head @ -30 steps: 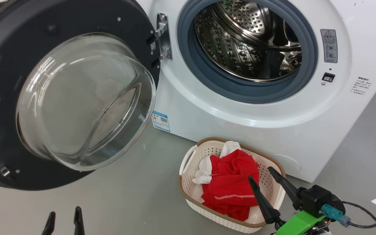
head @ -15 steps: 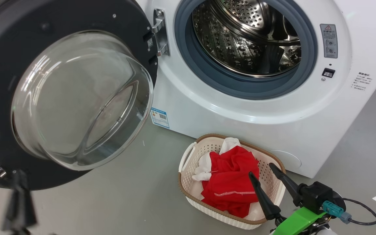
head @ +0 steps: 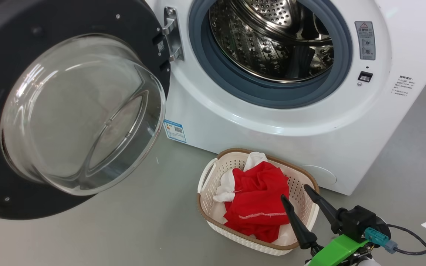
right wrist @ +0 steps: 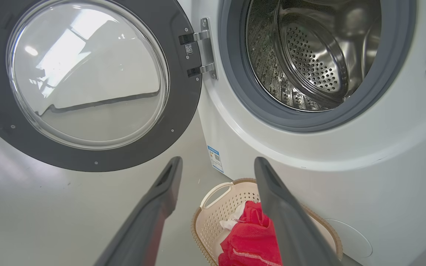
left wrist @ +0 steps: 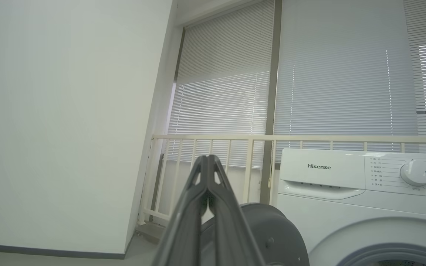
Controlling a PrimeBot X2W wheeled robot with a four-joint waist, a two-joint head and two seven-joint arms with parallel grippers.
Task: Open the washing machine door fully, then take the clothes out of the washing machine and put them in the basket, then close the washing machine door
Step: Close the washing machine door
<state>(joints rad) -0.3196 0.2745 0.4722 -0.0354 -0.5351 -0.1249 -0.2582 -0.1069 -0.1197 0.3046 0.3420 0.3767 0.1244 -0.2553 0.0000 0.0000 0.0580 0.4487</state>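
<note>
1. Clothes (head: 259, 201): a red-and-white heap lying inside the basket (head: 298, 184), lower centre of the head view, on the floor just before the washing machine (head: 272, 122).
2. Drum (head: 272, 40), upper centre: bare steel, no fabric seen. Unloading judged done.
3. Washing machine door (head: 76, 114), left half of frame: swung wide on its hinge. Closing it remains.
4. Right gripper (head: 294, 192), lower right: fingers spread, holding nothing, over the basket's near rim.
5. Left gripper (left wrist: 208, 159), centre of the left wrist view: fingers pressed together on nothing, aimed above the door. Likely the one to push it.

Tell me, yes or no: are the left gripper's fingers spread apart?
No, the left gripper shows its two fingers pressed together at the tips, with nothing between them.
</note>
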